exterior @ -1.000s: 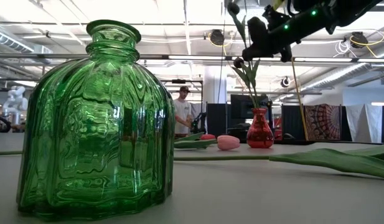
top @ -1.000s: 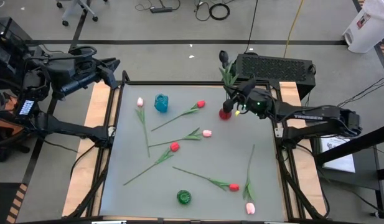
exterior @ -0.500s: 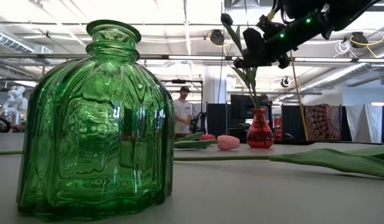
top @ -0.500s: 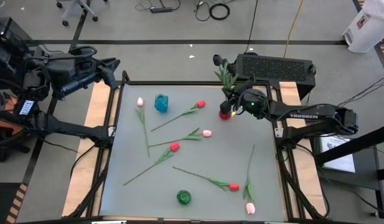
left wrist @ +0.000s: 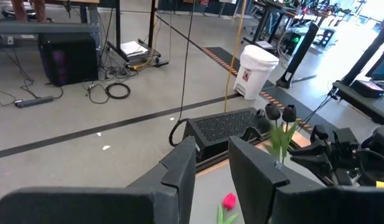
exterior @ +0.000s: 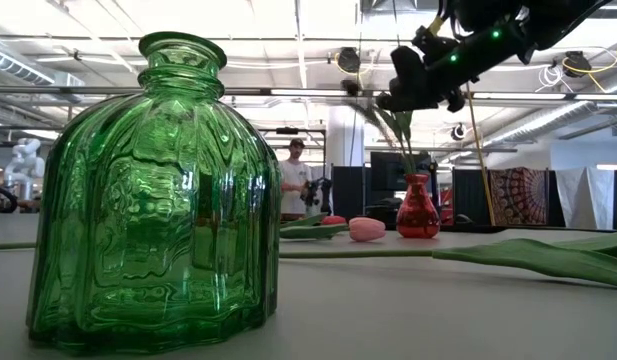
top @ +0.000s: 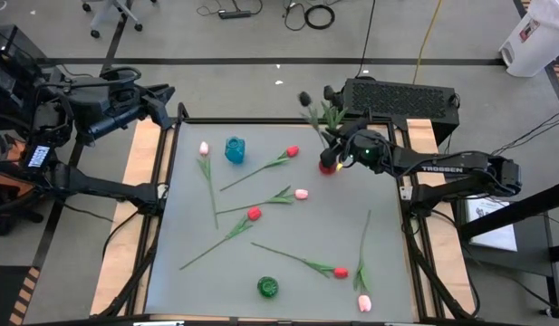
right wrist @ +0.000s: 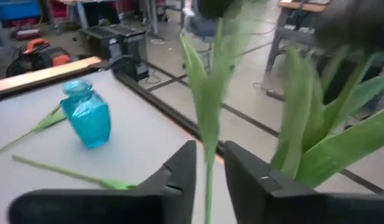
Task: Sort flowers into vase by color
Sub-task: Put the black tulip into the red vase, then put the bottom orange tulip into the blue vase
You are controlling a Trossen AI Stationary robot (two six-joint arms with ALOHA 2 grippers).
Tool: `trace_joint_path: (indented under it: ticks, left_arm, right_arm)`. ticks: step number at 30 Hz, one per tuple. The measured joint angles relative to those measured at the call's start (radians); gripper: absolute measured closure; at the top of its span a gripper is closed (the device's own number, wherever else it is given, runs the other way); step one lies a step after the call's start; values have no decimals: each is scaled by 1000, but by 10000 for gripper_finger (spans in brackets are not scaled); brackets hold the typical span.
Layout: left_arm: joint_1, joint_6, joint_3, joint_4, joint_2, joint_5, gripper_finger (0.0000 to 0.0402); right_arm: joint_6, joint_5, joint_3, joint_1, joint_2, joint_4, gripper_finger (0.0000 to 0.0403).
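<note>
Three black tulips (top: 303, 97) stand with their stems in the small red vase (top: 328, 166) at the table's far right. One leans toward the table's left. My right gripper (right wrist: 207, 158) is open just above the vase. That tulip's thin green stem (right wrist: 208, 180) runs between its fingers with a gap on each side. Several red and pink tulips, such as a red one (top: 254, 214) and a pink one (top: 302, 194), lie flat on the table. My left gripper (left wrist: 210, 165) waits open and high off the far left corner, with nothing in it.
A blue vase (top: 235, 149) stands at the far left of the table. A green vase (top: 268, 288) stands near the front edge. A black box (top: 401, 95) lies behind the far right corner. There is free table on the near left.
The black tulip at my right gripper has tipped toward the table's left. Its head has swung left and lower, while its stem foot has stayed in the red vase.
</note>
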Motion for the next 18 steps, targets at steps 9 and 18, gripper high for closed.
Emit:
trace_joint_path:
  ticks: [9, 18]
  left_arm:
    - [0, -1, 0, 0, 0, 0, 299]
    - [0, -2, 0, 0, 0, 10, 299]
  right_arm:
    - [47, -45, 0, 9, -55, -109, 228]
    - [45, -47, 0, 64, -199, -143, 193]
